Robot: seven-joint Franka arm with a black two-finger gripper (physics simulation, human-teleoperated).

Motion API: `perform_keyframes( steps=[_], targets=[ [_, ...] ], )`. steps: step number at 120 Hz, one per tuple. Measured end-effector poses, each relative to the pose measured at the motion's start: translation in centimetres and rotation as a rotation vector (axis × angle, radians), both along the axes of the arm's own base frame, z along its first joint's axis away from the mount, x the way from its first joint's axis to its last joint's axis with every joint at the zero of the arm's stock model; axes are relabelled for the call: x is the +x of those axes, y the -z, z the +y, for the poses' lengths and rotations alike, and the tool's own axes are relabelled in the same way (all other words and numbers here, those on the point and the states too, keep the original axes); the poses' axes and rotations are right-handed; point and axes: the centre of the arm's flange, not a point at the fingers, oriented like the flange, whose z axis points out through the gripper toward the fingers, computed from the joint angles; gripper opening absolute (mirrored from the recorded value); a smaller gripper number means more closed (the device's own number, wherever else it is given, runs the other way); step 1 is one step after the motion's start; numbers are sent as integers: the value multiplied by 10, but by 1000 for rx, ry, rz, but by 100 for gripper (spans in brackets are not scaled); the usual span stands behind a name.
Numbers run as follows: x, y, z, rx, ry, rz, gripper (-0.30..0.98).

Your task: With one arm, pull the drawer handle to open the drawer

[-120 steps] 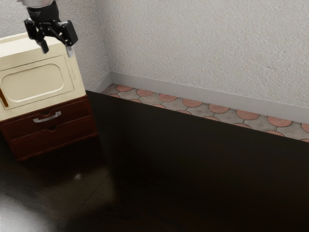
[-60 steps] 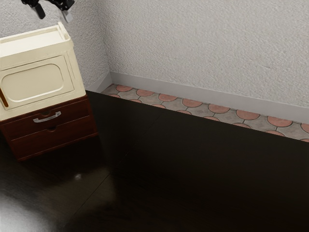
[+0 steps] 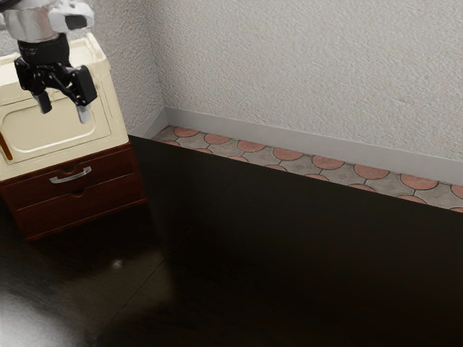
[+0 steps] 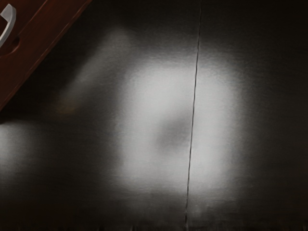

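Drawer handle (image 3: pixel 71 177) is set on the front of the upper drawer (image 3: pixel 112 167), closed beneath the cream box (image 3: pixel 51 130). Nothing is grasped; the gripper (image 3: pixel 65 112) is held with fingers spread, apart from the handle. If it is brought down misaligned, the handle could be missed or the box knocked. Compared with half a second ago, the gripper is seen lower; the drawer is unmoved.

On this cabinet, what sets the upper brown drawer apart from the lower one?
The upper drawer carries a silver handle; the lower drawer has none on its front. The upper drawer lies directly beneath the cream box, the lower drawer next to the table. Both are reddish brown, notched at the top edge, and look closed.
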Motion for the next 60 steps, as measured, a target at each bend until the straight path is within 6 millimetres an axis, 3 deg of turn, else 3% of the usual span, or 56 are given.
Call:
perform_keyframes(
  steps=[14, 31, 45, 60],
  targets=[
    [-16, 69, -1, 13, 16, 48, 69],
    [-25, 135, -2, 29, 37, 69, 69],
    [-29, 161, -3, 31, 61, 31, 69],
    [-23, 170, 10, 43, 115, -32, 69]
  ],
)
